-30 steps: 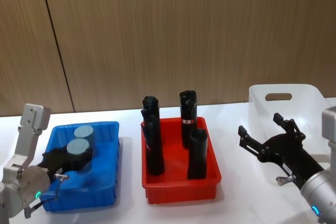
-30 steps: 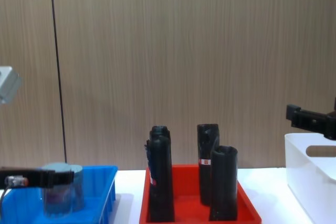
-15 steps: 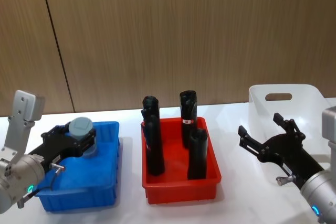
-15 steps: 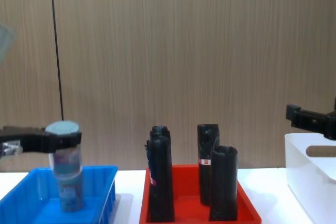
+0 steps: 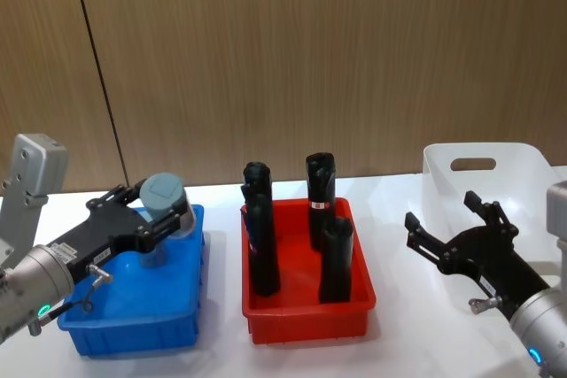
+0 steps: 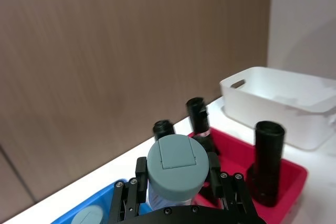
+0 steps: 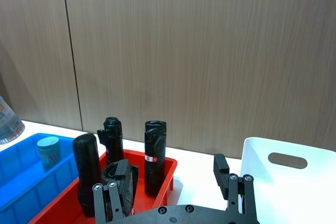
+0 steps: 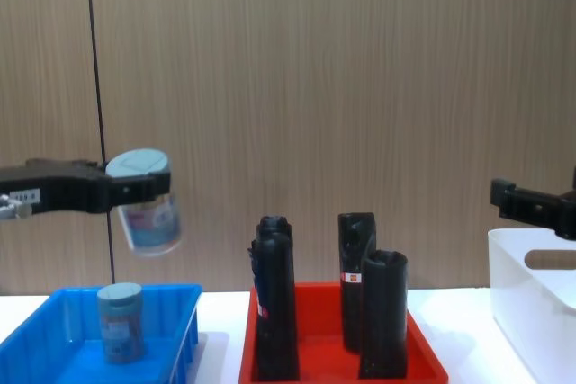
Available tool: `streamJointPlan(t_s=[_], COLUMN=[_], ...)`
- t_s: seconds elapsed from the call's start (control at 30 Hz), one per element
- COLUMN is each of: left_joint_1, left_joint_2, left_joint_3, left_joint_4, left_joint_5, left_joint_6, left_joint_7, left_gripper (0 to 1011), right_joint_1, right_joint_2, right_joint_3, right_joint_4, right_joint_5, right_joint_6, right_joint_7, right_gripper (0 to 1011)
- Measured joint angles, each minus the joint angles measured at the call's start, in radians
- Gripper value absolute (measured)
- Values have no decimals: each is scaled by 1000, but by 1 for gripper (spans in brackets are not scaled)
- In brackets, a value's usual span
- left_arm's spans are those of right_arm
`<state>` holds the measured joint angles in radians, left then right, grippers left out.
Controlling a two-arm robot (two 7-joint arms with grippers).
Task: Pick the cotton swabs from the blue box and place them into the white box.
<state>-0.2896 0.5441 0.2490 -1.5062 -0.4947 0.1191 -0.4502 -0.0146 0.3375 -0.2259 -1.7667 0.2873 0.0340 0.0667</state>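
Cotton swabs (image 5: 162,196): two tubs, one raised over blue box (image 5: 133,335), one inside
Left tool (image 5: 149,215): gripping raised tub
Right tool (image 5: 441,212): spread wide, empty

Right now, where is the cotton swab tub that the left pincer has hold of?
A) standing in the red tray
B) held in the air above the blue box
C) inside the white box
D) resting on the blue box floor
B: in the chest view the left pincer grips the cotton swab tub well above the blue box, where a second tub stands.
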Motion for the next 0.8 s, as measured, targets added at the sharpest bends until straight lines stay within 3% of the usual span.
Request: streamJointPlan(t_s=[0.47, 0.8], left_joint_1=[-20, -54], left_joint_2=[10, -7], left_joint_3=[-4, 10], left_joint_4=[1, 41], left_joint_5=[-65, -113], left_joint_6=[-59, -84], left_joint_7=[-212, -384], left_gripper=[682, 682], right_joint_1=[0, 0], right_joint_2=[0, 0], right_joint_3=[0, 0], right_joint_4=[0, 0], right_joint_5=[0, 0], right_joint_6=[0, 0], right_joint_7=[0, 0], right_gripper=[1002, 1002])
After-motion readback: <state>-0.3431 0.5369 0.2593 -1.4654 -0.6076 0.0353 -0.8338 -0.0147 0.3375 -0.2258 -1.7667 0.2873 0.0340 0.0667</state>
